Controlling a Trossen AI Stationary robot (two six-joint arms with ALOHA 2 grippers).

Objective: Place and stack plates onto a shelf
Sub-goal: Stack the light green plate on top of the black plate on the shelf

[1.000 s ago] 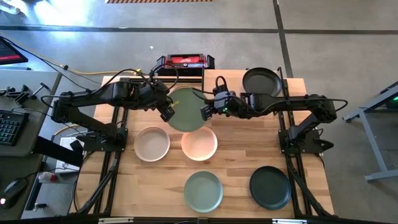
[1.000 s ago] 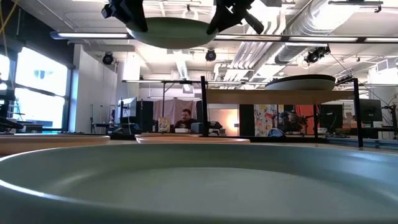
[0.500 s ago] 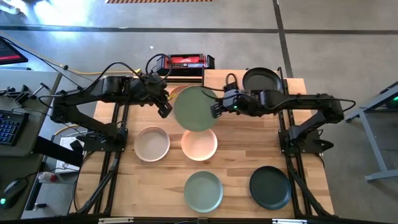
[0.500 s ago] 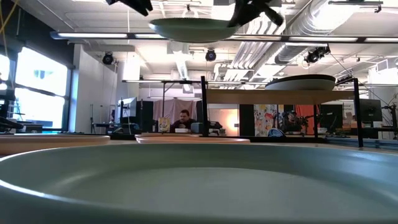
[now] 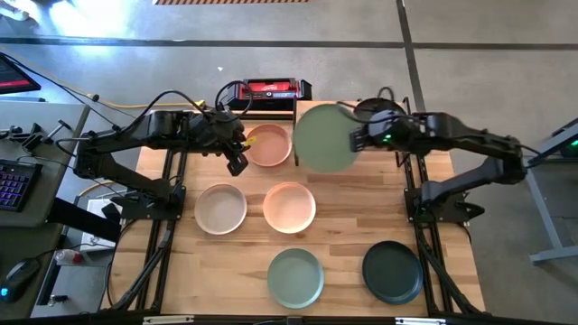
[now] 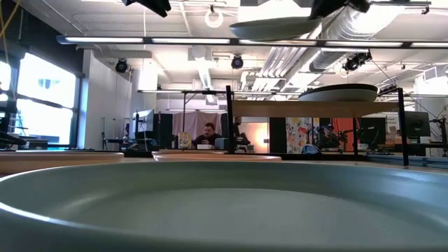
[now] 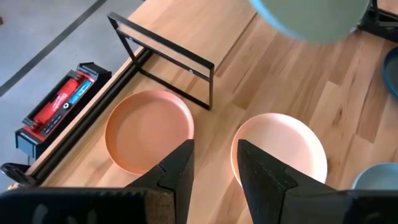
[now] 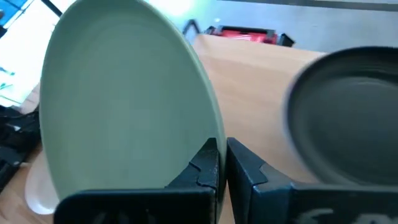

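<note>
Right wrist: jaws pinching light green plate (image 8: 124, 106)

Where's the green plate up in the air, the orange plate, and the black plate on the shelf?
light green plate (image 5: 323, 138), high view, its centre.
terracotta plate (image 5: 268, 146), high view, its bowl.
black plate (image 5: 383, 113), high view, its exposed upper part.

Round pale green matte plate (image 5: 325, 137), carried aloft, covers most of the raised light-wood shelf (image 5: 312, 110) from above; round black plate (image 8: 348, 118) blurred in right wrist view.
</note>
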